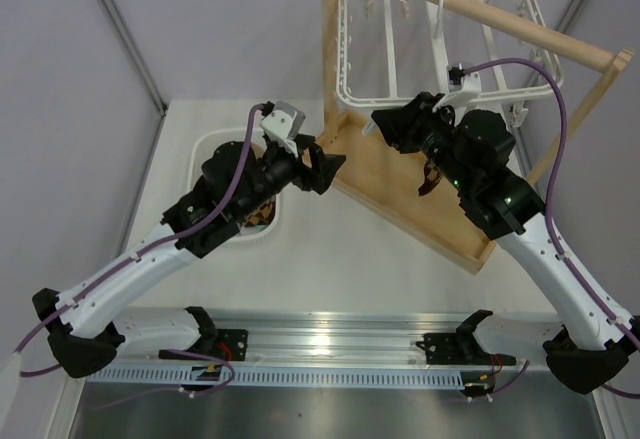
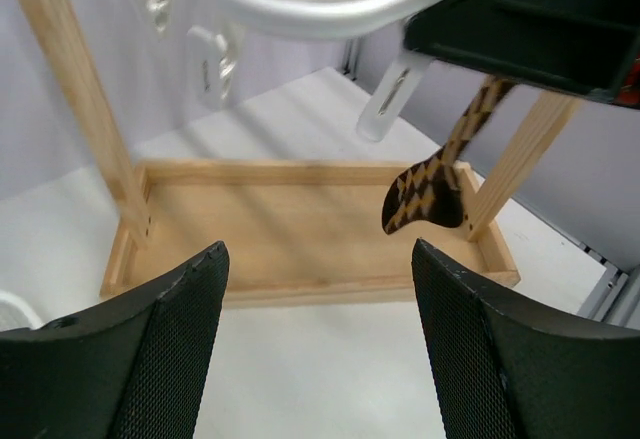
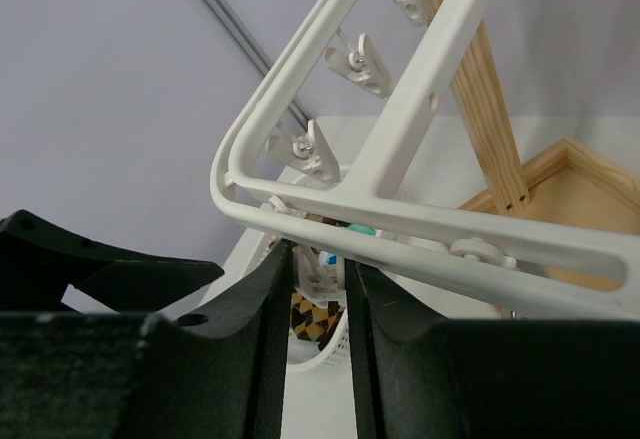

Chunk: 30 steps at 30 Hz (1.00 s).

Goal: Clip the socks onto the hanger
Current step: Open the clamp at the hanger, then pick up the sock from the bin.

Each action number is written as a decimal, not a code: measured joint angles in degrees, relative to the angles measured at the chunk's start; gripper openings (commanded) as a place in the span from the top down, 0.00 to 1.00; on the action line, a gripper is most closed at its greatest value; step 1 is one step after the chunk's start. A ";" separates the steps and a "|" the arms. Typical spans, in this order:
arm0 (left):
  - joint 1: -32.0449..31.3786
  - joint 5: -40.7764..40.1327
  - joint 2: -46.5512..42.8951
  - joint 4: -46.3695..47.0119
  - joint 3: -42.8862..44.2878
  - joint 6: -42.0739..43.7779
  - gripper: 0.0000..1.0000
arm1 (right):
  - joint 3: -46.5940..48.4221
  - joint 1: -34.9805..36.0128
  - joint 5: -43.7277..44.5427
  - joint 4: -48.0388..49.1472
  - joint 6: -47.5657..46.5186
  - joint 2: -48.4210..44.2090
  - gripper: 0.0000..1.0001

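Found 1 argyle sock [image 2: 425, 194] hanging from hanger [image 1: 345, 49]; further socks [image 1: 262, 215] waiting in basket [image 1: 205, 145]. Left gripper [image 2: 318, 259] wide, empty; right gripper [image 3: 318, 259] pinched narrow on a clip [image 3: 322, 273].

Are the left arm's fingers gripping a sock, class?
No: the left fingers stand wide apart with nothing between them, while the argyle sock hangs beyond them over the wooden tray.

2 white arms [image 1: 130, 269] with black joints, purple cables [image 1: 566, 124], black mesh-textured fingers [image 2: 180, 359]
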 measured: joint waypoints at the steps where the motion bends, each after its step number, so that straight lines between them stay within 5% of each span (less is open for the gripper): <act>1: 0.35 -0.81 0.00 -0.76 -0.15 -0.81 0.23 | 0.00 -0.04 0.02 0.02 0.04 0.00 1.00; 17: 29.31 -8.28 4.33 -22.58 -12.85 -25.20 0.16 | -0.87 -0.66 -0.76 0.70 0.28 -0.33 1.00; 23: 31.63 -9.88 10.84 -26.60 -14.27 -29.94 0.24 | -1.18 -1.40 -1.95 0.87 0.44 -0.33 1.00; 30: 36.74 -6.19 9.73 -23.63 -25.68 -41.11 0.26 | -1.62 -2.60 -3.78 0.90 0.72 -0.42 1.00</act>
